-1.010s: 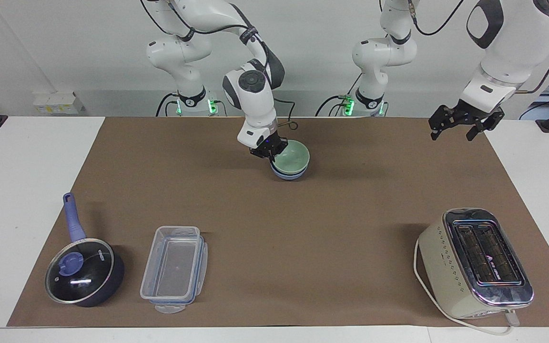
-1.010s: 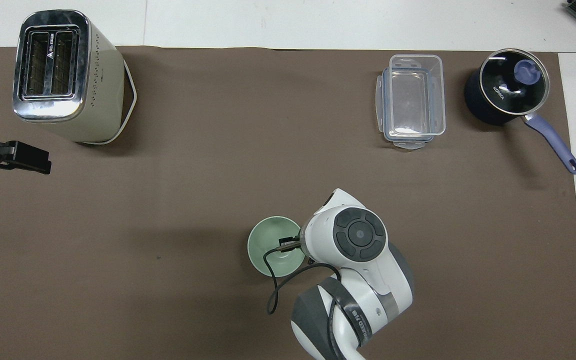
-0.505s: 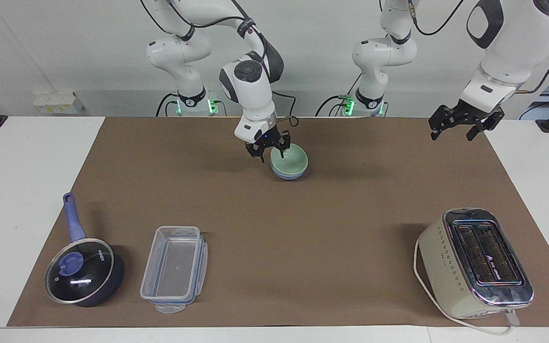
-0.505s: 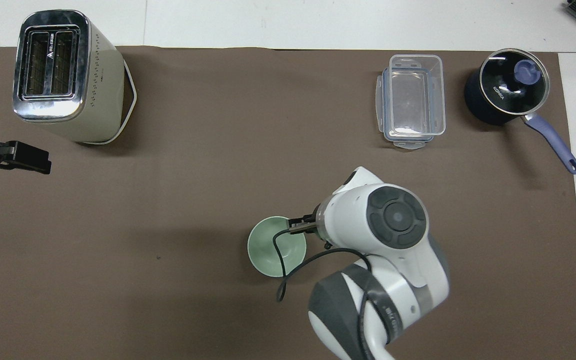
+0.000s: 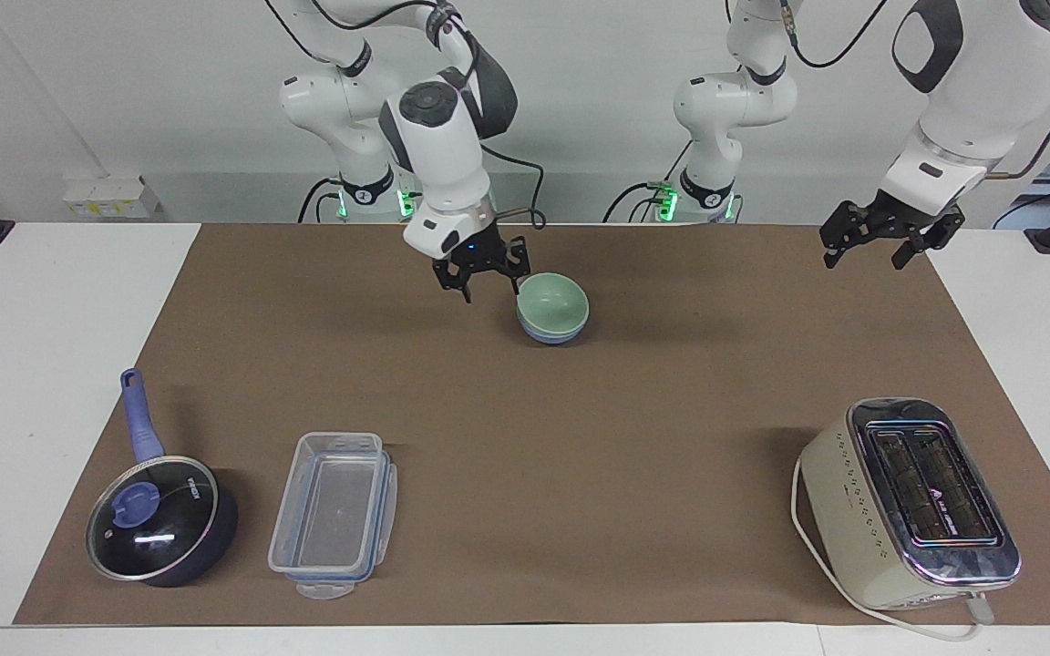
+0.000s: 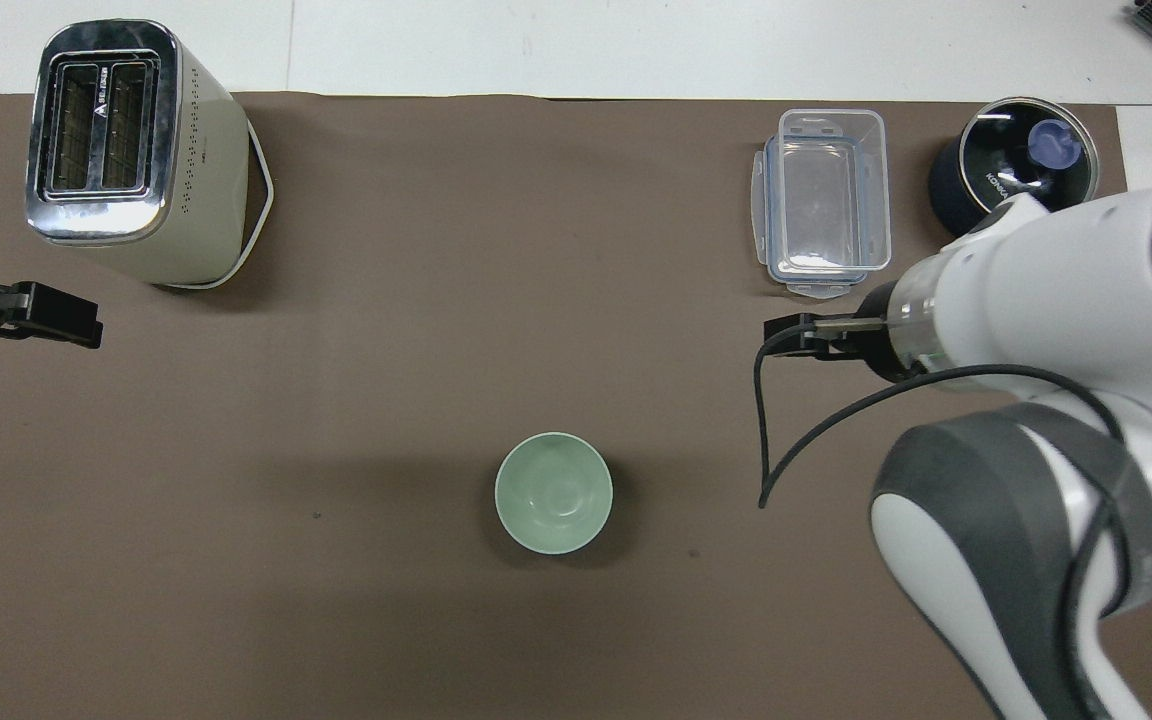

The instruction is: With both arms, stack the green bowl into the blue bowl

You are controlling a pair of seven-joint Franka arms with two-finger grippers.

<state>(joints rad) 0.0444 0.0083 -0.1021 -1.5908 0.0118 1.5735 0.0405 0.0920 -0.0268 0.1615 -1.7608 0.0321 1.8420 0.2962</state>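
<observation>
The green bowl [image 5: 552, 303] sits nested inside the blue bowl [image 5: 550, 335] on the brown mat, near the robots' end at mid-table. In the overhead view only the green bowl [image 6: 553, 492] shows; the blue bowl is hidden under it. My right gripper [image 5: 491, 284] is open and empty, raised just beside the bowls toward the right arm's end; in the overhead view it [image 6: 788, 335] shows well apart from the bowl. My left gripper [image 5: 885, 244] waits open and empty in the air over the mat's corner at the left arm's end, and shows at the overhead view's edge [image 6: 46, 318].
A cream toaster [image 5: 908, 501] stands far from the robots at the left arm's end. A clear rectangular container [image 5: 334, 515] and a dark blue saucepan with glass lid [image 5: 160, 524] lie far from the robots at the right arm's end.
My right gripper let go of the green bowl's rim, opened, rose and drew away toward the right arm's end. The bowls stay nested. The left arm has not moved.
</observation>
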